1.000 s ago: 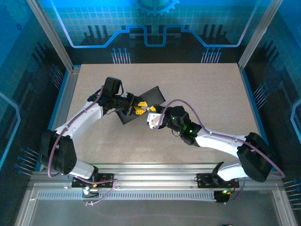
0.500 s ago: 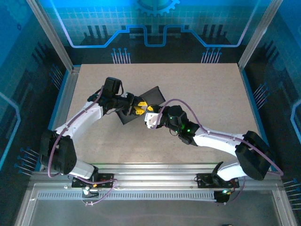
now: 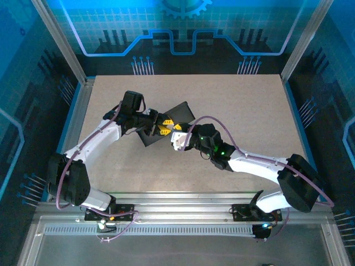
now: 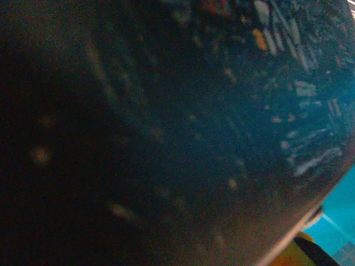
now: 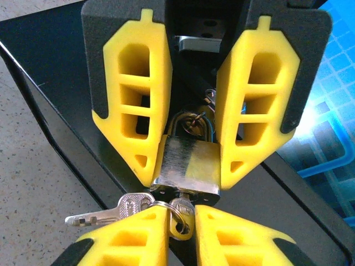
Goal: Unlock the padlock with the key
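Your inventory, mid-bench:

- Padlock (image 5: 186, 160): brass, clamped by the body between the yellow fingers of your left tool (image 5: 187, 176), with the shackle toward that tool's palm.
- Key (image 5: 181, 210): silvery, at the padlock's underside. Your right tool (image 5: 181, 224) is closed on its head.
- Second key (image 5: 102, 215): lies out to the left on the same ring.
- Dark box (image 3: 182, 112): on the bench (image 3: 249, 122), directly behind both tools.

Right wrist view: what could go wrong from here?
1. The left gripper holds the padlock only at the tips of its jaws; twisting the key may turn the whole padlock instead.
2. The spare key sticks out sideways and could snag the right gripper.
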